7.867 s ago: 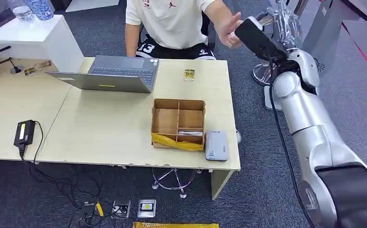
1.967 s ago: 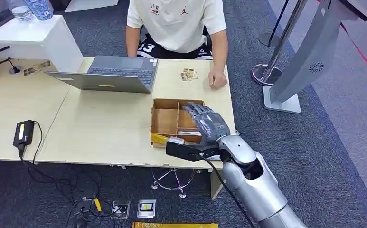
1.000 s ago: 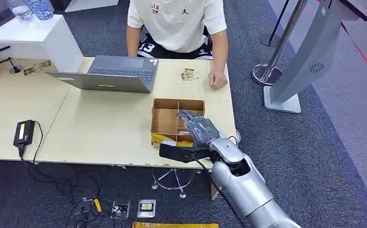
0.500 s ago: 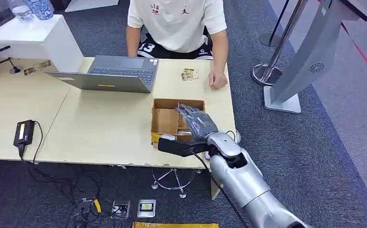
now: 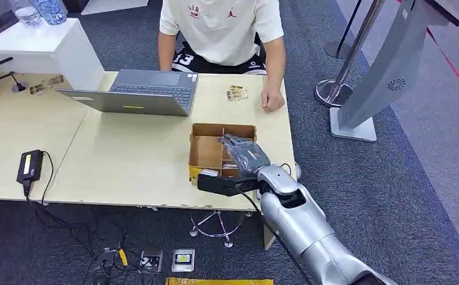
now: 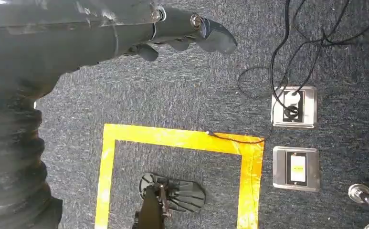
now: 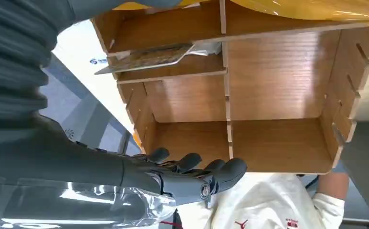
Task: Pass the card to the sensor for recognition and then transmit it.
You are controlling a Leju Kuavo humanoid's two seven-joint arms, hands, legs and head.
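Card [image 7: 149, 58] sits tilted in one small compartment of the wooden box [image 7: 278, 86], the compartment on the robot's near side by the yellow tape, leaning w/ one edge raised over a divider and something white tucked beside it. In head view the card's spot [image 5: 239, 167] is mostly covered by the right hand [image 5: 246, 153]. Judgement: thin, light, stiff plastic, smooth & slippery, won't crush but can skate or flip; hard to lift off a flat floor, so best taken by the raised free edge, thumb under & fingers on top, pinch along a long side, leaving the face free for the sensor. Right hand [image 7: 192, 174] hovers over the box w/ fingers stretched out and a bit apart, holding nothing, not touching the card as far as wrist view shows; it sits over the far compartments, card is back toward the wrist. Left hand [image 6: 182, 33] hangs toward the carpet, fingers loosely extended, nothing in it. Box sits near the right front corner of the table [image 5: 132, 160]; the grey sensor unit isn't clear here, arm covers that corner. Further out: laptop [image 5: 138, 92], a seated person [image 5: 221, 29] w/ a fist resting on the table, small item [image 5: 237, 93] near it. Risk: divider walls crowd the fingers, card could slip deeper.
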